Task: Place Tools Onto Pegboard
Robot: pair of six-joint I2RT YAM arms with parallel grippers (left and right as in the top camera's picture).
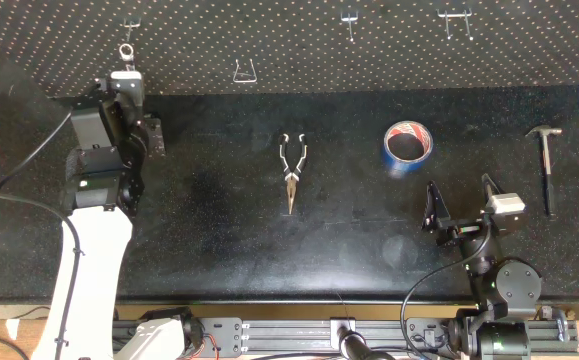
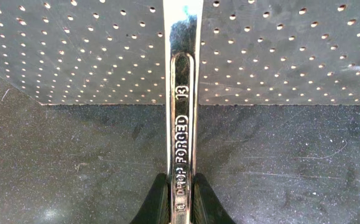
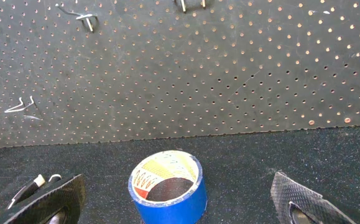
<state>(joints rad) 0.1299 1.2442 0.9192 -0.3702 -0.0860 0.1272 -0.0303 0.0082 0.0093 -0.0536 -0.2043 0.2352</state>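
My left gripper [image 1: 126, 82] is shut on a steel wrench [image 2: 183, 106], held upright close to the pegboard [image 1: 289, 40] at the back left. The wrench's ring end [image 1: 127, 48] sits just under a hook [image 1: 132, 22]. Its shank runs up between my fingers [image 2: 155, 199] in the left wrist view. Needle-nose pliers [image 1: 291, 168] lie mid-table. A blue tape roll [image 1: 408, 145] stands right of centre, also seen as the tape roll [image 3: 167, 185] in the right wrist view. A hammer [image 1: 546, 160] lies at the far right. My right gripper [image 1: 459, 195] stands open, raised near the front, facing the tape.
Wire hooks hang on the pegboard: a wide loop [image 1: 246, 72], a hook [image 1: 348, 18] and a double hook [image 1: 455, 18]. The black table mat [image 1: 219, 230] spreads between the arms. Cables trail from both arm bases at the front edge.
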